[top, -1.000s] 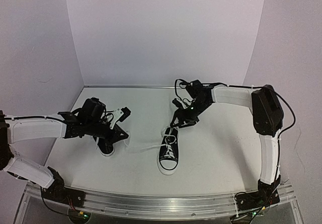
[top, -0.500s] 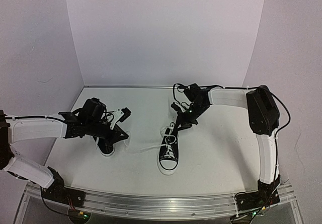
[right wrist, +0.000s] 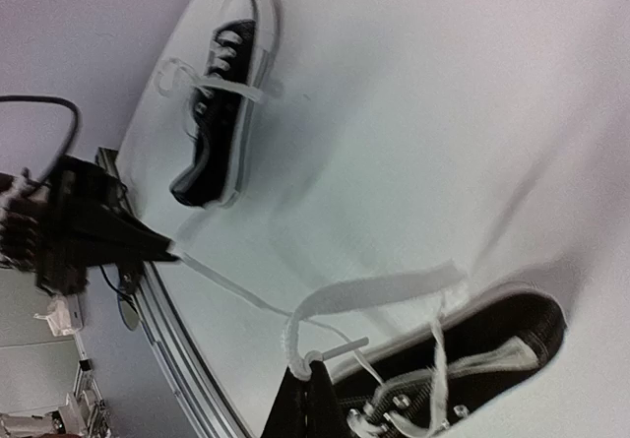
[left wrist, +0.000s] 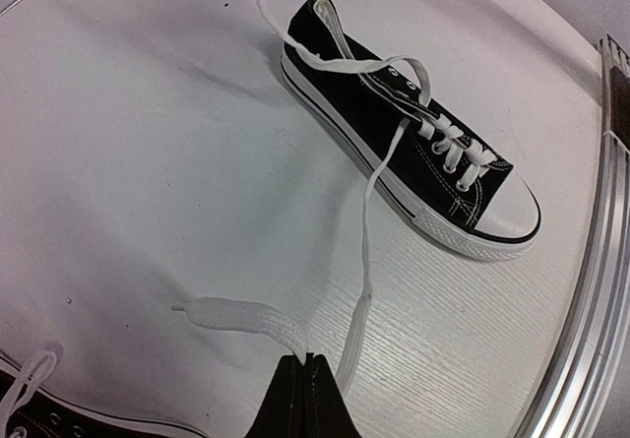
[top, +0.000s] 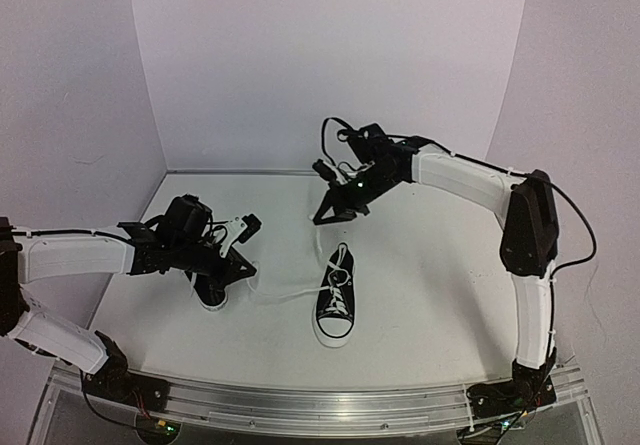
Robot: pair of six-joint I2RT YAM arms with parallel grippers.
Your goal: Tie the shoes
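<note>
Two laces [left wrist: 366, 261] of the middle shoe [top: 336, 300] sit pinched, one in the left gripper [left wrist: 305, 371], one in the right gripper [right wrist: 312, 379]; you should cross them next.

No text, label, brand, number or sign can be read in any of the 3 views. The sneaker [left wrist: 413, 153] seen closest, in the left wrist view, shows its side and toe cap, but no lettering or mark on it is legible.
</note>
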